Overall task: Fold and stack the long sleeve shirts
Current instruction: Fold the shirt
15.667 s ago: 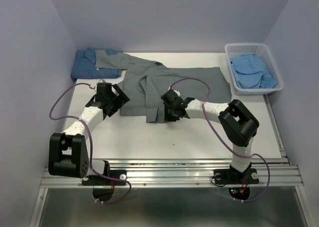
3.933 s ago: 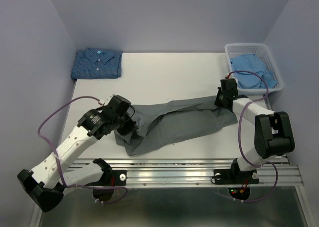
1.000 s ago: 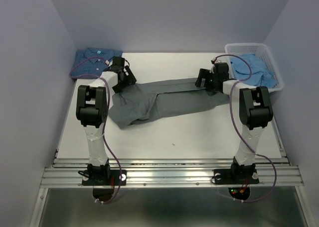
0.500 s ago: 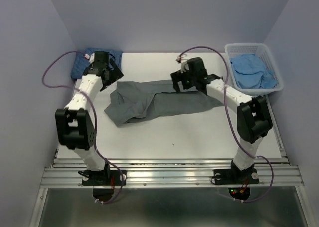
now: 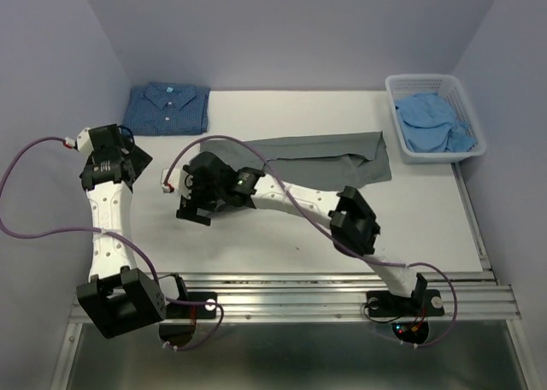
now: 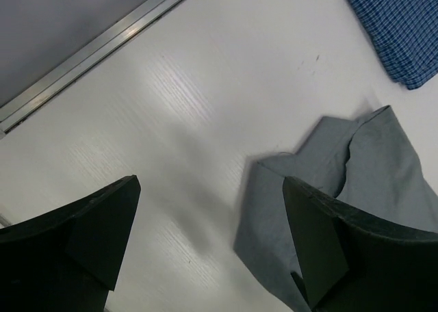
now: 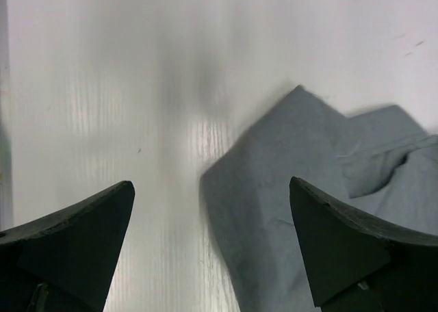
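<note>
The white table [image 5: 306,246] carries 3 things. A folded dark blue shirt [image 5: 167,109] lies in its far left corner. A grey shirt [image 5: 325,146] stretches across the middle toward the right edge (rumpled at its left end). A white lattice basket [image 5: 444,156] sits at the far right corner.

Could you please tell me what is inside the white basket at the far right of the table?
A crumpled pale blue shirt fills the white basket. Whether anything lies beneath it cannot be seen, and the cloth also covers the basket's floor.
</note>
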Tool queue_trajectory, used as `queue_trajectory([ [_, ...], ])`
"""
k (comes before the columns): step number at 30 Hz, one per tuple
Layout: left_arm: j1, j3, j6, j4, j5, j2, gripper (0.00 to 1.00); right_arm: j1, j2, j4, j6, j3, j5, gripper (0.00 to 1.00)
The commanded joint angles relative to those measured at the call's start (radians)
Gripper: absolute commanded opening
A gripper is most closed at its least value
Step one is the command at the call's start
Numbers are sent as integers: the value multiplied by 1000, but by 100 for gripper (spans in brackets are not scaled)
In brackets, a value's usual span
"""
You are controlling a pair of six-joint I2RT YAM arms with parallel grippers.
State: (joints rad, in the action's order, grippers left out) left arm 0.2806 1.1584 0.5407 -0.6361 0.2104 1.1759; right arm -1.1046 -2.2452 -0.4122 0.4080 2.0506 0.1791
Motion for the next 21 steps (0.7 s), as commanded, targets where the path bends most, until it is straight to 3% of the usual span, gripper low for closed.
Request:
queue_trajectory([
  [1, 37, -28, -68, -19, -54, -35, 99, 15, -190, -175, 52, 293, -75, 100],
  [4, 42, -34, -74, 2, -91, -35, 99, 6, -264, -175, 64, 364, -96, 100],
  [12, 45, -60, -70, 38, -106, -13, 99, -24, -315, -161, 130, 304, -121, 97],
  [15, 45, -68, -68, 52, -117, -7, 99, -44, -344, -171, 137, 324, -165, 83],
  [19, 48, -74, -70, 65, -131, 1, 99, -54, -301, -82, 112, 257, -173, 43],
  [21, 49, -74, -68, 67, -134, 4, 99, -54, -271, -8, 89, 223, -210, 41],
])
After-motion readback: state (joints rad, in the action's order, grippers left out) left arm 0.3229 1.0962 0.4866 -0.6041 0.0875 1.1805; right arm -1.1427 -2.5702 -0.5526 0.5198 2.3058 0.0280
